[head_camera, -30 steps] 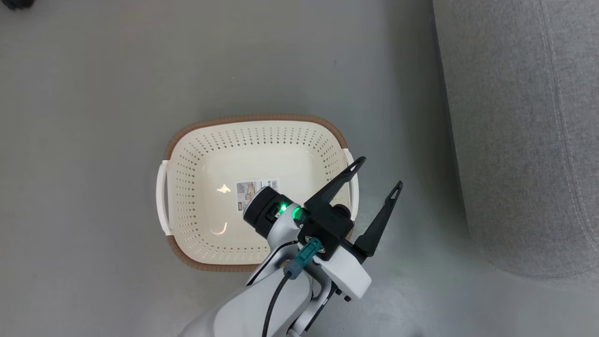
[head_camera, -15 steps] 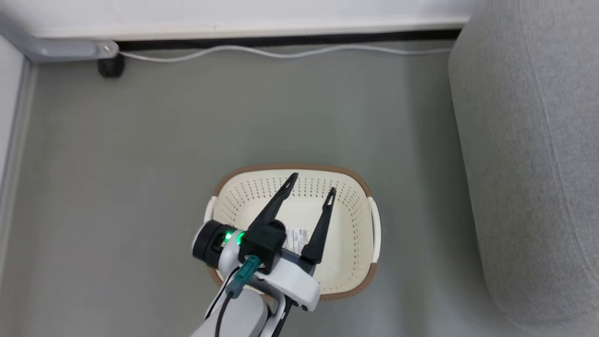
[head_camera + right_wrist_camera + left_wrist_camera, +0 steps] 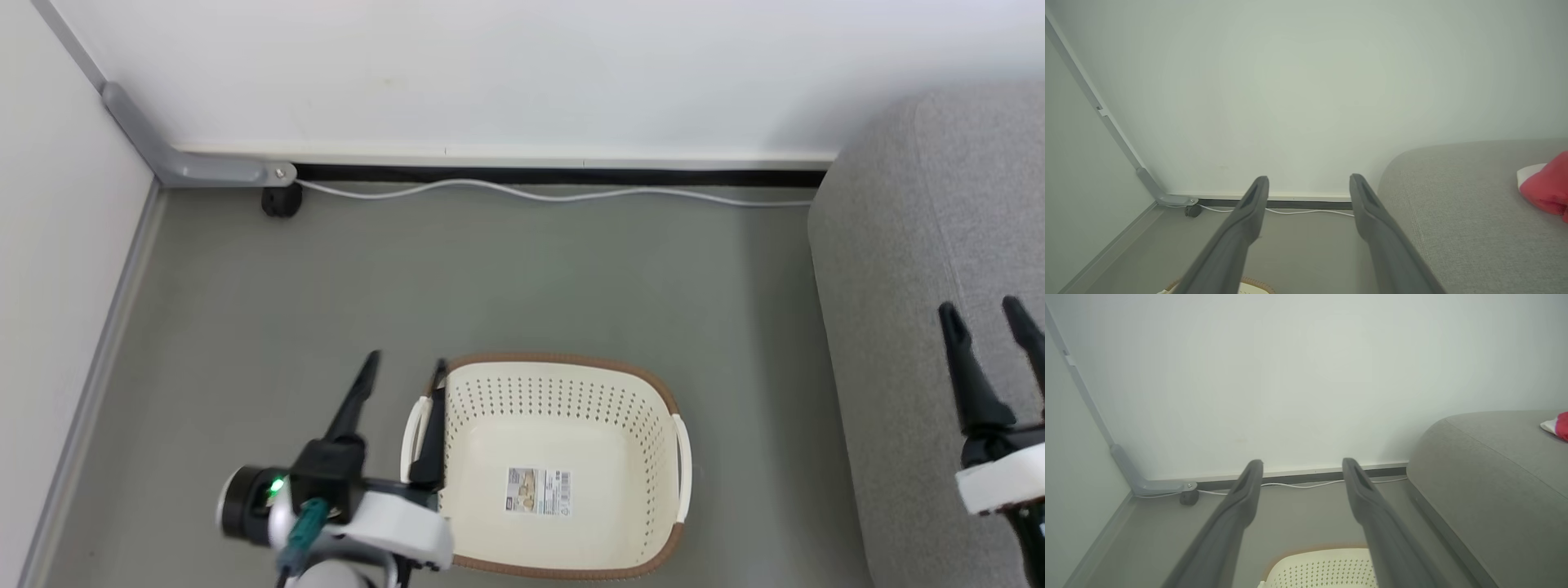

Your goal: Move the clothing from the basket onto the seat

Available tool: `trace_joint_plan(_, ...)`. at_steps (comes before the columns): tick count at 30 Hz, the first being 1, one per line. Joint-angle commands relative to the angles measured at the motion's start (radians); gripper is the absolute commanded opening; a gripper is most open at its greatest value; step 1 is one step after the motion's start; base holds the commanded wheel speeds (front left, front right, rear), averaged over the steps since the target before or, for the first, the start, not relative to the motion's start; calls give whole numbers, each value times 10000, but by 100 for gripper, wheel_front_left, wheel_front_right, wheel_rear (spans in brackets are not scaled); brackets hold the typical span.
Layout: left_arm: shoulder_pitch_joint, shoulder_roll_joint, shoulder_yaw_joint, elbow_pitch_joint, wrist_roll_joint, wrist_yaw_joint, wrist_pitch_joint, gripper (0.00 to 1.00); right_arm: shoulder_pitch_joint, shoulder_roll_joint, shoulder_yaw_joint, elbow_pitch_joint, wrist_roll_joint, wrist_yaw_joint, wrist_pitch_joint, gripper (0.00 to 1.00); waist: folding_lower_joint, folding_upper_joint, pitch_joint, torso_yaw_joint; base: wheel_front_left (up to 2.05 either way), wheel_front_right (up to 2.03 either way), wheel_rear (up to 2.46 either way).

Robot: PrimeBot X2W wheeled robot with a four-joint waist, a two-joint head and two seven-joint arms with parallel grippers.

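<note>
The cream basket [image 3: 563, 360] stands on the floor holding nothing but its paper label [image 3: 537, 490]. My left gripper [image 3: 406, 365] is open at the basket's left handle, one finger outside the rim and one at it. In the left wrist view this left gripper [image 3: 1302, 462] points at the wall, with the basket [image 3: 1323, 567] below. My right gripper [image 3: 980, 309] is open above the grey seat [image 3: 890, 343]. Red and white clothing [image 3: 1545, 188] lies on the seat [image 3: 1474, 220], to the right of the right gripper [image 3: 1309, 179]. The clothing [image 3: 1560, 425] also peeks in at the left wrist view's right edge.
A white wall closes the far side. A white cable [image 3: 531, 193] runs along its base, with a grey conduit [image 3: 196, 168] and a small black object [image 3: 280, 202] in the left corner. Bare grey floor [image 3: 490, 278] lies between wall and basket.
The head camera has risen and tilted up, bringing the wall into view. My left gripper has moved from over the basket to its left side. The right gripper has come into view.
</note>
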Motion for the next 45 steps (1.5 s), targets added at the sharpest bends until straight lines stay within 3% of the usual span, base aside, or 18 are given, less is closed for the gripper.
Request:
trace_joint_plan(1, 221, 29, 707, -415, 138, 134, -49, 100, 257, -26, 29, -254, -242, 12, -59, 100, 0, 0, -283, 97, 0, 0, 0)
trace_joint_plan(14, 1849, 29, 2297, -790, 167, -54, -49, 100, 1057, 1062, -98, -465, -992, 12, -59, 100, 0, 0, -1069, -68, 0, 0, 0)
trace_joint_plan(18, 2248, 29, 2627, -764, -113, -404, -49, 100, 1419, 1336, 8, -373, -1259, 12, -59, 100, 0, 0, -1335, -209, 0, 0, 0)
trace_joint_plan(27, 2496, 29, 2863, -601, -115, -676, -49, 100, 1649, 1430, 475, 197, -1663, 12, -59, 100, 0, 0, -1574, -367, 0, 0, 0)
trace_joint_plan(45, 2594, 29, 2798, -405, -119, -748, -49, 100, 1683, 1658, 463, 521, -1964, 12, -59, 100, 0, 0, -1667, -510, 0, 0, 0)
